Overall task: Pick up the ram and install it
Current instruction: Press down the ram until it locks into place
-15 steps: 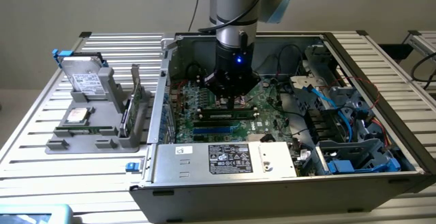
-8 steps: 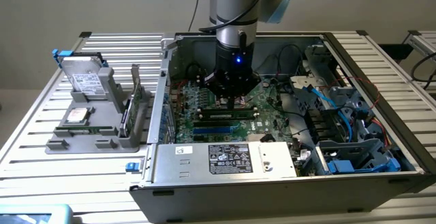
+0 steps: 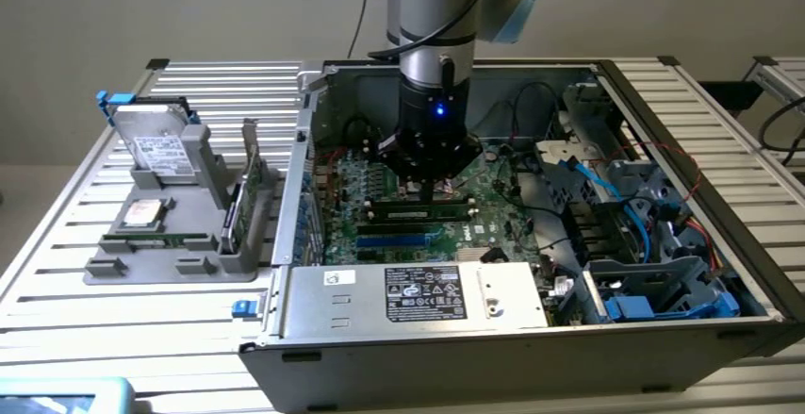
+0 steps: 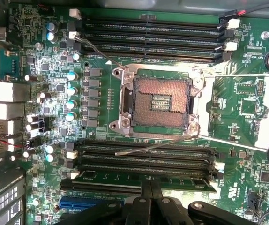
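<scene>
While the ram [image 4: 139,179] lies seated in a motherboard [image 4: 172,61] slot inside the open computer case [image 3: 704,310], the closed gripper [image 4: 150,190] presses down on it, beside the bare CPU socket [image 4: 157,102], near blue cables [image 3: 601,180].

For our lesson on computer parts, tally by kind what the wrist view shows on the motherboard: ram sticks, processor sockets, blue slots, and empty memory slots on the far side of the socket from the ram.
ram: 1
processor socket: 1
blue slot: 1
empty memory slots, across the processor socket from the ram: 4
Total: 7
</scene>
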Controlling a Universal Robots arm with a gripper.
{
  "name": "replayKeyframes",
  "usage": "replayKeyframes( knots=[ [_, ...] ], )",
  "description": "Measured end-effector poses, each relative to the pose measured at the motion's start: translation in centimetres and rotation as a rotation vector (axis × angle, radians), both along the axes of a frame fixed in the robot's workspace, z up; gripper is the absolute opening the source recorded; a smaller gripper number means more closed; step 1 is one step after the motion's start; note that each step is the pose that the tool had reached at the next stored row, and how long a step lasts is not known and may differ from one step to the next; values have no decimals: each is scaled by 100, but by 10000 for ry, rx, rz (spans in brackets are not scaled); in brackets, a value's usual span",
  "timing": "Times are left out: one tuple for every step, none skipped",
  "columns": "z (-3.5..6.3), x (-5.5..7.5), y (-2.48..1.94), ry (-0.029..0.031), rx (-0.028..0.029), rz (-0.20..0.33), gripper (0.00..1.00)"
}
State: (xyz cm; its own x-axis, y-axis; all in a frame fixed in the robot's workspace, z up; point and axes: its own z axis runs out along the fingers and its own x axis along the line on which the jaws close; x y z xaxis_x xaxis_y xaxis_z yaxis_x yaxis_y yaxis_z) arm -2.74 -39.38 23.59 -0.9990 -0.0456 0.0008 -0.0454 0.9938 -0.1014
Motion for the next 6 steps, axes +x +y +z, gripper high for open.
replayKeyframes(
  knots=[
    [0, 0, 0, -1, -1, -7, 11],
    [0, 0, 0, -1, 0, -9, 11],
    [-1, 1, 1, -2, 0, -9, 11],
    [-1, 1, 1, -2, 0, -9, 11],
    [-1, 1, 1, -2, 1, -9, 11],
    [-1, 1, 1, -2, 0, -9, 11]
  ],
)
